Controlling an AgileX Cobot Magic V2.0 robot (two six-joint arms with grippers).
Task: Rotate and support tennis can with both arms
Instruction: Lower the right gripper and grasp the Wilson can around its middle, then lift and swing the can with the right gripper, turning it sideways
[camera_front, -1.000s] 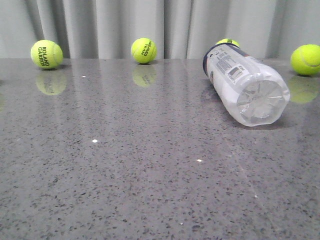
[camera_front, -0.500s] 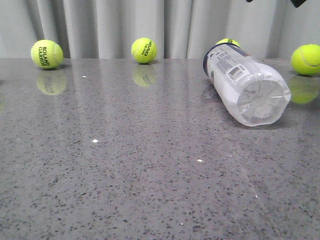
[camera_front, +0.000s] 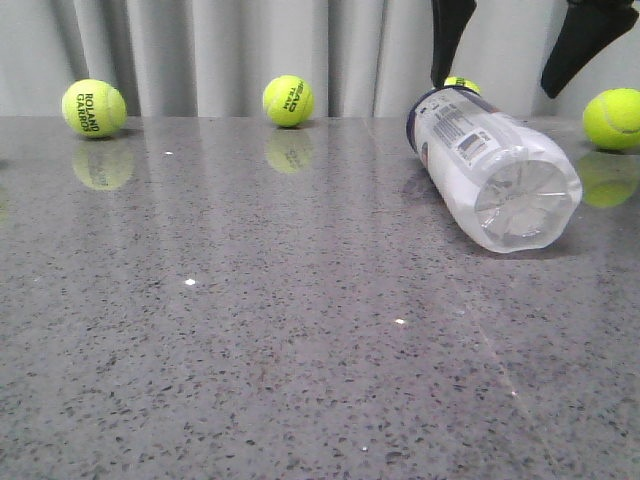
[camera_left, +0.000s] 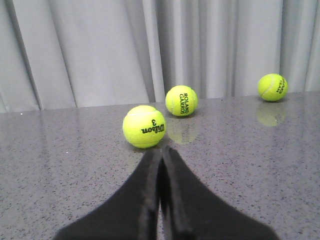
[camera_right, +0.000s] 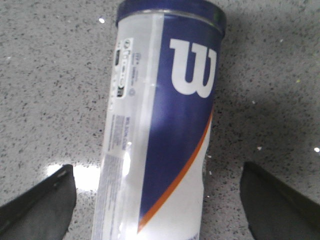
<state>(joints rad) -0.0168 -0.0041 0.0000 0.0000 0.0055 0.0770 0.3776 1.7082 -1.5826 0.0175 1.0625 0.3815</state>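
the tennis can (camera_front: 490, 165) lies on its side on the right part of the grey table (camera_front: 250, 330), clear moulded end toward the camera, navy band at the far end. it is not gripped and not supported.

step in hand, as judged: approach of the first arm. the right gripper (camera_front: 515, 45) hangs above the can's far half, fingers spread wide, one finger on either side of the tube. in the right wrist view the two fingertips (camera_right: 37, 202) stand well clear of the can's flanks, with speckled table showing between each tip and the label. no contact.

the left gripper (camera_left: 161, 165) is pressed together, tips touching, holding nothing. it sits low over the table, pointed at a wilson ball (camera_left: 144, 126) just beyond its tips. it does not show in the front view.

next move, as judged: the right gripper must descend until the tips bracket the tube at mid-height, then close squarely across the round wall; an off-centre close would likely roll the can away. the left arm must then travel across to take the other end.

room: one ball (camera_front: 455, 85) sits just behind the can's navy end, another (camera_front: 611, 118) lies near its right side. the table in front and to the left of the can is open. the table's far edge is in view.
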